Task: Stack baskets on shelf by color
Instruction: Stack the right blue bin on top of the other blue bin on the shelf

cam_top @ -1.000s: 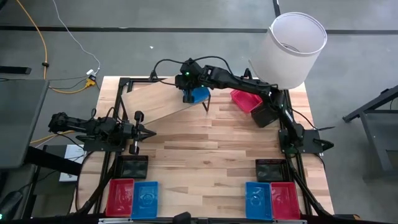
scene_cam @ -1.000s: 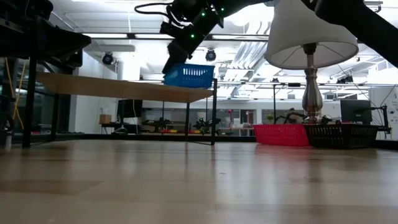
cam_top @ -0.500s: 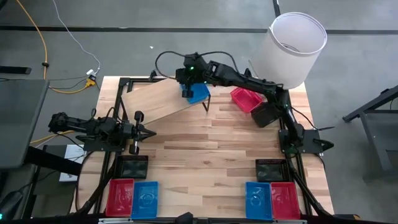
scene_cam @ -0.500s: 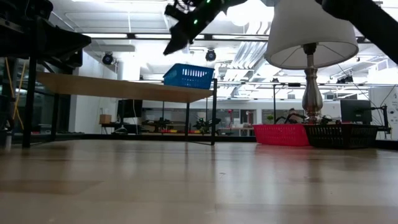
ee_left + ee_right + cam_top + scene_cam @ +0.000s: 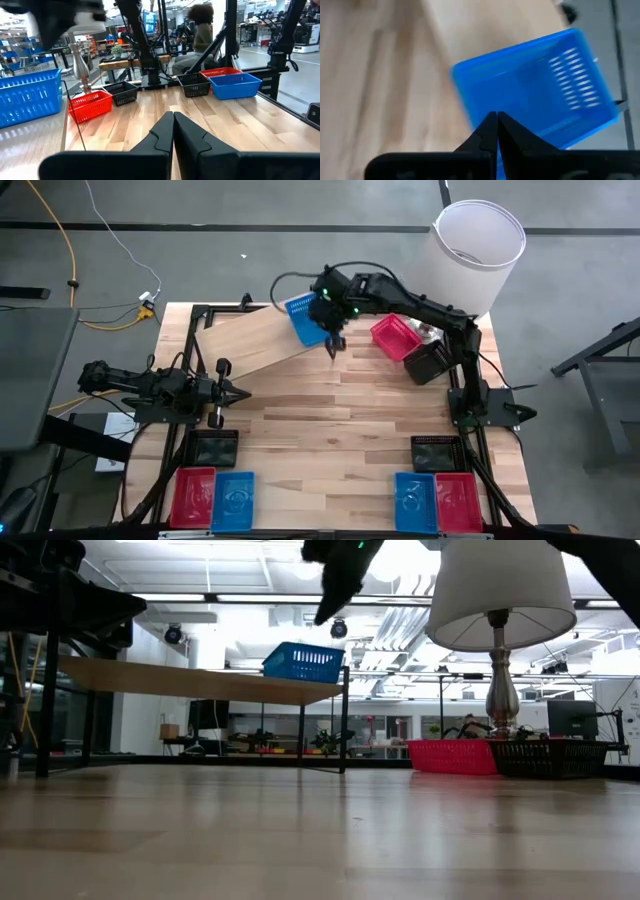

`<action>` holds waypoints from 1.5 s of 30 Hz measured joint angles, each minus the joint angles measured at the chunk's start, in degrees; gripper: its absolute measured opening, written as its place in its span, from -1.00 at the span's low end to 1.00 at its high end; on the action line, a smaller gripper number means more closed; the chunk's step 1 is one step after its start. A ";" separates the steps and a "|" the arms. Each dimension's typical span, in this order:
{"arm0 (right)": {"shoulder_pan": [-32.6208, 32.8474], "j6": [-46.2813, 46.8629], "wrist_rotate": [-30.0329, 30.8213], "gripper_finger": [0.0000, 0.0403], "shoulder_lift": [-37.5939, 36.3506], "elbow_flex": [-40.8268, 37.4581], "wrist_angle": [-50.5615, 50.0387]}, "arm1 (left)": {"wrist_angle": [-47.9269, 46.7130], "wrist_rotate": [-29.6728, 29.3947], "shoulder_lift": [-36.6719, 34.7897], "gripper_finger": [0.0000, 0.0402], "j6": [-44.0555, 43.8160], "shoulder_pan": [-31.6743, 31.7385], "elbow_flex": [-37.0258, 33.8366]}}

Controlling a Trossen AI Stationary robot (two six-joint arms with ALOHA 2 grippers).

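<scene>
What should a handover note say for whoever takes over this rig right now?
Right gripper: jaws shut, empty, above the table just off the shelf's end.
Left gripper: jaws shut, empty, parked at the table's left side.
Blue basket: sitting on the shelf's end, free of any grip.
Red basket and black basket: on the table by the lamp.
Six more baskets sit along the near edge, one black, one red and one blue per side, such as a blue one.
Done: one blue basket shelved.
Left: every other basket.
</scene>
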 joint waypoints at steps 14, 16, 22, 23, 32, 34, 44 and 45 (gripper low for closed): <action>15.10 15.87 10.58 -1.00 -16.54 -7.28 -13.31 | -0.01 0.02 -0.02 -0.98 0.09 0.02 0.00; 18.51 19.35 12.89 -1.00 -22.16 -15.89 -9.62 | -0.01 0.02 0.00 -0.98 0.00 0.02 0.00; 29.12 34.44 14.04 -1.00 -42.41 -47.40 7.43 | -0.01 0.02 0.00 -0.98 0.09 0.02 0.00; 31.08 37.37 13.31 -1.00 -45.10 -52.05 10.40 | -0.01 0.02 0.00 -0.98 0.06 0.02 0.00; 46.79 55.32 12.08 -1.00 -51.82 -70.09 28.38 | -0.01 0.02 0.00 -0.98 0.00 0.01 0.00; 48.42 57.22 12.01 -1.00 -49.94 -70.02 29.33 | -0.01 0.02 0.00 -0.98 0.09 0.00 0.00; 50.08 63.13 2.85 -1.00 -38.51 -64.03 25.92 | -0.01 0.02 -0.01 -0.98 0.00 0.01 0.00; 50.16 63.48 1.45 -1.00 -37.66 -63.75 26.05 | 0.00 0.01 -0.02 -0.98 0.03 0.00 0.00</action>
